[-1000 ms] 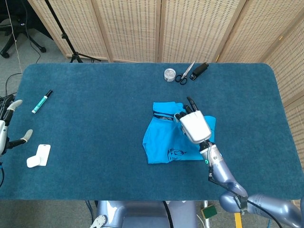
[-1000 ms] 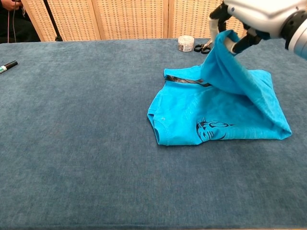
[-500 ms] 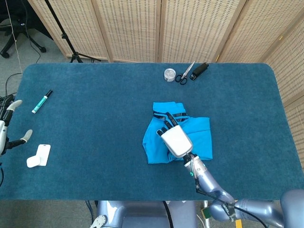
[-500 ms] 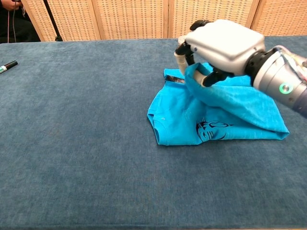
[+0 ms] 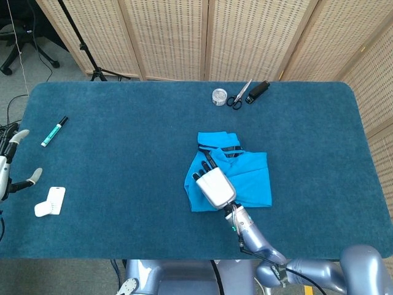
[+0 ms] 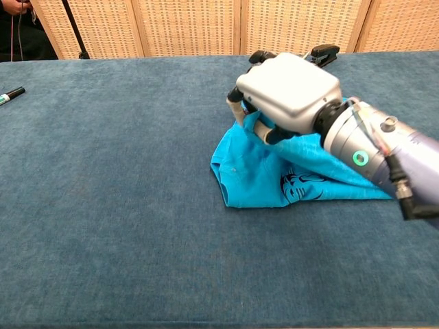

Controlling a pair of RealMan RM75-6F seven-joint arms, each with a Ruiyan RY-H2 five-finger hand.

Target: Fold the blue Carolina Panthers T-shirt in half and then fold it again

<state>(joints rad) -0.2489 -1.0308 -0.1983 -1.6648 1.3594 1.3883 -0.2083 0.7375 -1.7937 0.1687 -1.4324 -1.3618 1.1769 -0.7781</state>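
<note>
At the desk's far left edge, well away from the T-shirt, the left hand holds nothing, fingers apart. A marker lies left of the shirt. The shirt sits near mid-desk; the right hand grips a raised fold over its left half.

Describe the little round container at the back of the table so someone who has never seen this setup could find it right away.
Look to the far edge of the blue table, near the wicker screens. Just right of centre lie three small items in a row; the round container is the leftmost, beside the scissors. It is the only round, pale one; the others are long and dark.
</note>
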